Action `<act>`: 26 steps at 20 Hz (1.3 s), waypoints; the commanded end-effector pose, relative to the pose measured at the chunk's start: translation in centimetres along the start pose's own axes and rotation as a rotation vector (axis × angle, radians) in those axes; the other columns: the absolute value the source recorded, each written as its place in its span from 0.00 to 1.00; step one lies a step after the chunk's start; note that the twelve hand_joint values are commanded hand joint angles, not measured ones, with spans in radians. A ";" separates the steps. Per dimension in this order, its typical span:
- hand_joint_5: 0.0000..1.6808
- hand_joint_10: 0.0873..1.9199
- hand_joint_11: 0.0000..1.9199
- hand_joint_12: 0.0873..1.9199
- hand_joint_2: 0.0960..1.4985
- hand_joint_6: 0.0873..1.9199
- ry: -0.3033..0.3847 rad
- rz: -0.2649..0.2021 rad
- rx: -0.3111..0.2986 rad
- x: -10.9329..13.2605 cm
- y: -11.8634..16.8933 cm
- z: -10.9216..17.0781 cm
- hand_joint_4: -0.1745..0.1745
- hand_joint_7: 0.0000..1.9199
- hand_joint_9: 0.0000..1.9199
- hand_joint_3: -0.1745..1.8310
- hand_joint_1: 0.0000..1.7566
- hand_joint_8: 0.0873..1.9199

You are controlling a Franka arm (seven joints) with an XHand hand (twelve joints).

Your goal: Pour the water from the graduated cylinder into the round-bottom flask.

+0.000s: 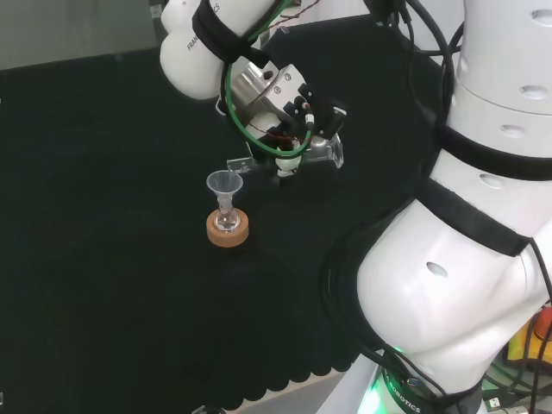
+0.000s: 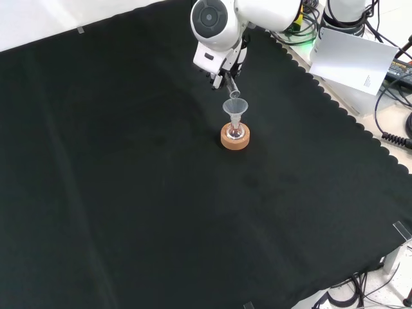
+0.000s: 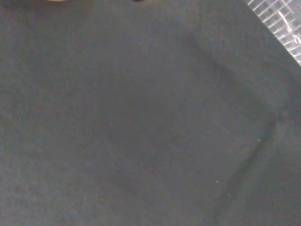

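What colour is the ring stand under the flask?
Light tan cork stand, clearest in the front view.

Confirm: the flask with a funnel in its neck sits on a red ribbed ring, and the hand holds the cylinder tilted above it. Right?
Not quite. The flask sits on a cork ring, not a red ribbed one; the front view shows it. The funnel is in its neck, and the hand holds the cylinder tilted above it.

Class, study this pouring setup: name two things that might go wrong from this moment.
1. The tilted clear graduated cylinder has its lip just over the clear funnel rim; water may miss and wet the black cloth.
2. The small round-bottom flask sits only on a cork ring; a nudge might topple it.
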State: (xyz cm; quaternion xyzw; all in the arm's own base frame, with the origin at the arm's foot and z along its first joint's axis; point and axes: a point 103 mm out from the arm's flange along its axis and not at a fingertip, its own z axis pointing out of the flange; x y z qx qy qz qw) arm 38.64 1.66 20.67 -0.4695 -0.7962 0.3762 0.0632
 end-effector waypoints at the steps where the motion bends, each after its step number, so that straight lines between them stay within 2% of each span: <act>1: 0.57 0.00 0.75 0.30 0.76 0.54 0.108 -0.037 -0.105 1.0 0.6 -0.5 0.18 0.73 0.80 0.06 0.64 0.07; 9: 0.57 0.00 0.75 0.30 0.76 0.54 0.224 -0.078 -0.270 0.6 0.2 -0.6 0.18 0.73 0.80 0.06 0.64 0.07; 18: 0.57 0.00 0.75 0.30 0.76 0.54 0.303 -0.072 -0.420 -1.3 0.9 -1.0 0.18 0.73 0.80 0.06 0.64 0.07; 22: 0.57 0.00 0.75 0.30 0.76 0.54 0.365 -0.084 -0.469 -2.2 1.8 -1.4 0.18 0.73 0.80 0.06 0.64 0.06; 26: 0.56 0.00 0.75 0.30 0.77 0.54 0.394 -0.097 -0.490 -2.8 3.0 -1.7 0.18 0.73 0.80 0.06 0.64 0.06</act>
